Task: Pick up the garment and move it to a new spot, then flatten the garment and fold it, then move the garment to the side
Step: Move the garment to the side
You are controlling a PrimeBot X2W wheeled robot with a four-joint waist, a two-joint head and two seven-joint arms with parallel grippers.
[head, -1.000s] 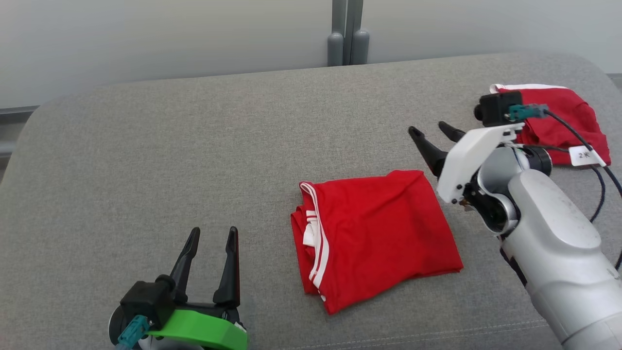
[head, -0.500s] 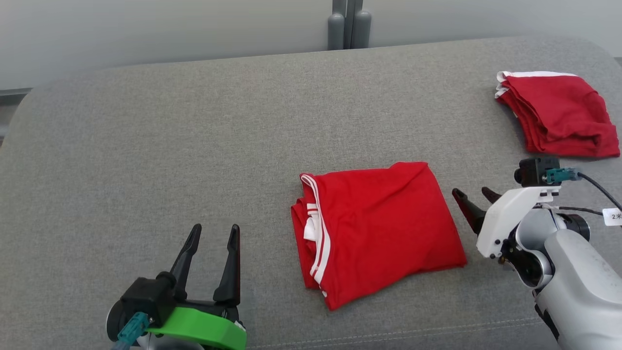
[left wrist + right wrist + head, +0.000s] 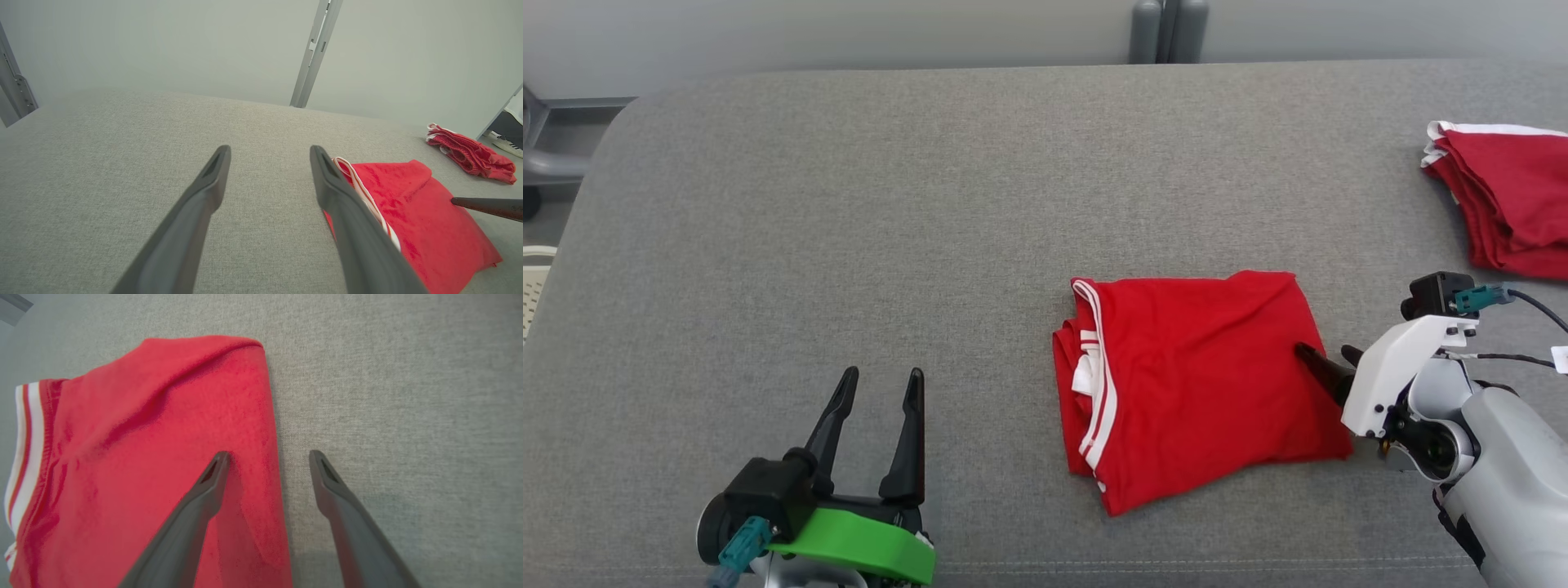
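A grey cushion (image 3: pixel 849 204) carries the folded red garment (image 3: pixel 1201 384), right of its middle, with another red pile (image 3: pixel 1511 204) far right. The right gripper (image 3: pixel 1323 349) straddles the garment's right edge, fingers apart. The left gripper (image 3: pixel 882 374), front-left, is spread too and empty.

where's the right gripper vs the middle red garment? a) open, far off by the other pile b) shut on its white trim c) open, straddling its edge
c: the right gripper stands open, one finger over the red garment, the other over the grey cushion.
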